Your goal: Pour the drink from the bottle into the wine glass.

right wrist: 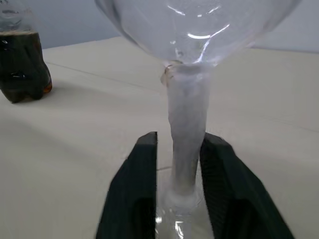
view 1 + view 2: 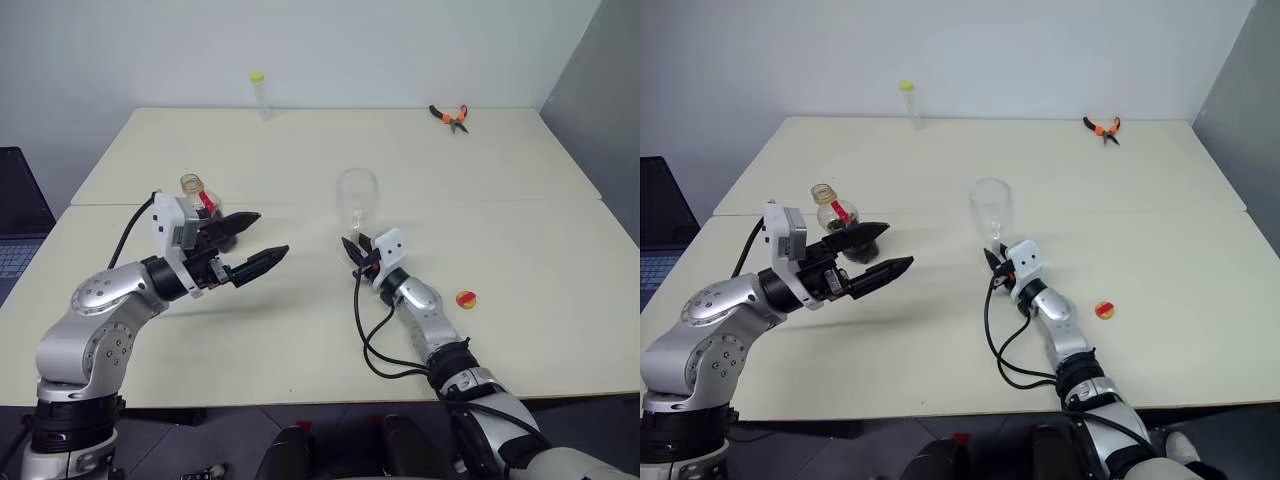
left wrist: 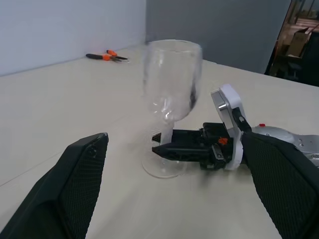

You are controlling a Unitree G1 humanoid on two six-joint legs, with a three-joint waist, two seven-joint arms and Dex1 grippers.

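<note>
Glass [image 2: 357, 205] upright near table [image 2: 420, 160] centre, empty, stem vertical. My right gripper [image 2: 354, 248] sits low at its near side, one finger on each side of the stem just above the foot. In the right wrist view the fingers [image 1: 130, 194] flank the stem with thin gaps showing, so I read them as standing around it and not clamped; whether either pad touches the stem I cannot tell.

Bottle [image 2: 203, 207] stands upright on the left half of the table, well apart from the glass, with drink [image 1: 22, 64] filling its bulbous lower body. Neck up, long axis vertical. No cap on its rim that I can make out.

Left gripper [image 2: 253, 243] hovers above the table, fingers spread wide, holding nothing, pointing level toward the right and the glass. The bottle lies just on the far side of these fingers, partly hidden behind them in the head views. Left arm is clearly the nearer one to the bottle; right arm is occupied at the glass.

Judgement: pour not begun. The next move turns on bringing the open left fingers back and farther in to straddle the bottle's body side-on. Approach should be level, across the vertical axis, below the neck label.

Stray items: pliers [image 2: 449, 116] far right, capped tube [image 2: 259, 95] far centre, small red-yellow cap [image 2: 466, 299] right of the right arm.
</note>
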